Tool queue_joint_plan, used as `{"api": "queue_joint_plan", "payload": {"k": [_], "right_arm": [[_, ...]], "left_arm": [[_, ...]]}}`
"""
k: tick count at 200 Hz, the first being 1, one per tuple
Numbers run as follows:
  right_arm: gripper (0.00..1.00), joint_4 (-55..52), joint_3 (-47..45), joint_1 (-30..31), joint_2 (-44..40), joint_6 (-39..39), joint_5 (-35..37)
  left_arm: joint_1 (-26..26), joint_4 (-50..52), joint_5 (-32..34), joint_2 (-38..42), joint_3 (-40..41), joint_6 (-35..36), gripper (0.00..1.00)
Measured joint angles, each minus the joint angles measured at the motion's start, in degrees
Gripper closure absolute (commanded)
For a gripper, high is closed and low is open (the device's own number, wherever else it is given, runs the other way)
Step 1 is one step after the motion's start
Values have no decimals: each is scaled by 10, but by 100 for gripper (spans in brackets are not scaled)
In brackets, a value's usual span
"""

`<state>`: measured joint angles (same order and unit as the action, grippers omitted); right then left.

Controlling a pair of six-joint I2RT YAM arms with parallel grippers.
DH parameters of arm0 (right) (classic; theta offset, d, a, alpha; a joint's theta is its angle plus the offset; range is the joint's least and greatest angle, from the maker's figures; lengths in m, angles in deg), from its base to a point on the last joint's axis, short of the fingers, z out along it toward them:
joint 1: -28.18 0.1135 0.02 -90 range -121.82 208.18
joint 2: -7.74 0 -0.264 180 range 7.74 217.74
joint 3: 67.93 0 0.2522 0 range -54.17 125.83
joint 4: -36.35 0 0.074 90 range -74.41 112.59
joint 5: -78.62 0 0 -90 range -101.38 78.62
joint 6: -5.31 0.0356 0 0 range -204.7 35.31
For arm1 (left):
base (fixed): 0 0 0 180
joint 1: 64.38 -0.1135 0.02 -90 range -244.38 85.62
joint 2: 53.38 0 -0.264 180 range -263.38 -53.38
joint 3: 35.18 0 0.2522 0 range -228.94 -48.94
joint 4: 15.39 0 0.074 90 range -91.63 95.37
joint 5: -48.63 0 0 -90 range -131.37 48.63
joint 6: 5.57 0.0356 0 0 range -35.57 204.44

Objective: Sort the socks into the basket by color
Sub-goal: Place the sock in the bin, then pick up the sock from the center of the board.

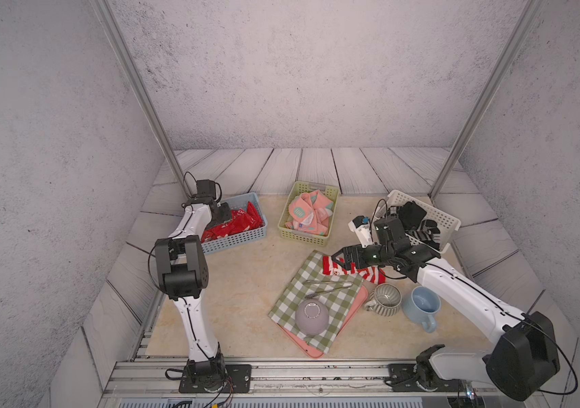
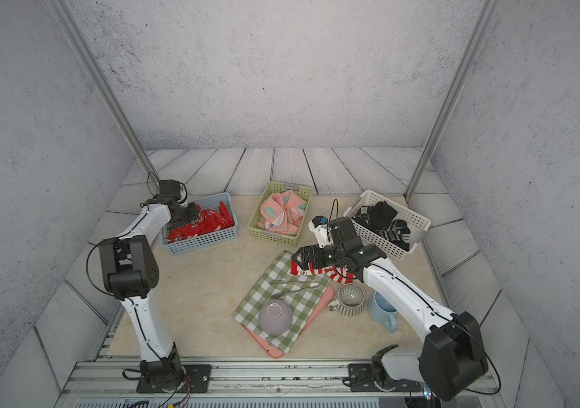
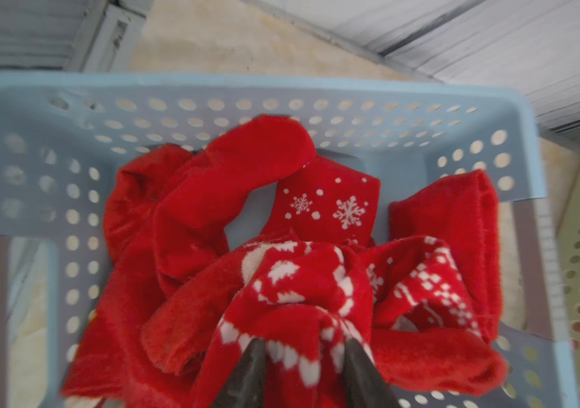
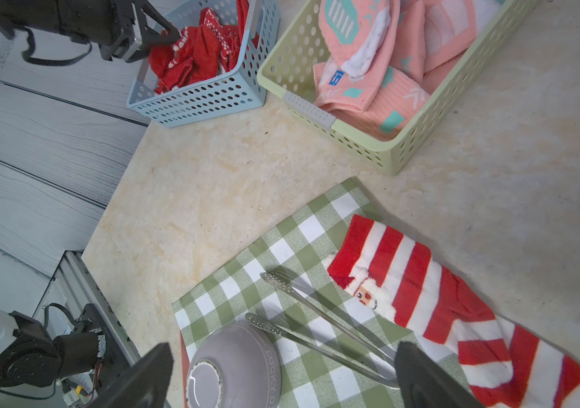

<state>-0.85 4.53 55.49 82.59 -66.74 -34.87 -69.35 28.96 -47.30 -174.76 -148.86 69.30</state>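
Several red socks (image 3: 232, 176) lie heaped in the blue basket (image 3: 281, 92), which stands at the back left in both top views (image 1: 242, 236) (image 2: 203, 242). My left gripper (image 3: 304, 349) reaches down into it. Its fingers (image 3: 249, 371) press a fold of a red sock with white marks (image 3: 302, 282) between them. Pink socks (image 1: 308, 215) fill the green basket (image 1: 302, 238), and black socks (image 1: 415, 219) the white basket (image 1: 440, 215). A red-and-white striped Santa sock (image 4: 405, 279) lies half on the checked cloth (image 4: 246, 282). My right gripper (image 4: 286, 356) hovers open above the cloth, beside that sock (image 1: 369, 273).
On the checked cloth (image 1: 316, 303) over a pink tray (image 1: 352, 311) lie metal tongs (image 1: 331, 286) and an upturned lilac bowl (image 1: 311, 317). A striped mug (image 1: 385, 300) and a blue mug (image 1: 422, 305) stand right of the tray, close under the right arm.
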Motion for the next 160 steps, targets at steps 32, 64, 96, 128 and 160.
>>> {"api": "queue_joint_plan", "payload": {"k": [32, 64, 96, 128, 160], "right_arm": [[1, -1, 0, 0, 23, 0, 15], [2, -2, 1, 0, 70, 0, 60], [13, -3, 13, -3, 134, 3, 107], [22, 0, 27, -13, 187, 8, 144], [26, -2, 33, -20, 221, 9, 171]], "left_arm": [[-2, 8, 9, -38, -15, -6, 58], [-2, 5, -4, -32, -14, -10, 52], [-2, -6, -25, 7, 18, -18, 44], [-2, -11, -38, 59, 25, -22, 38], [-2, -21, -46, 107, 33, -27, 36]]}}
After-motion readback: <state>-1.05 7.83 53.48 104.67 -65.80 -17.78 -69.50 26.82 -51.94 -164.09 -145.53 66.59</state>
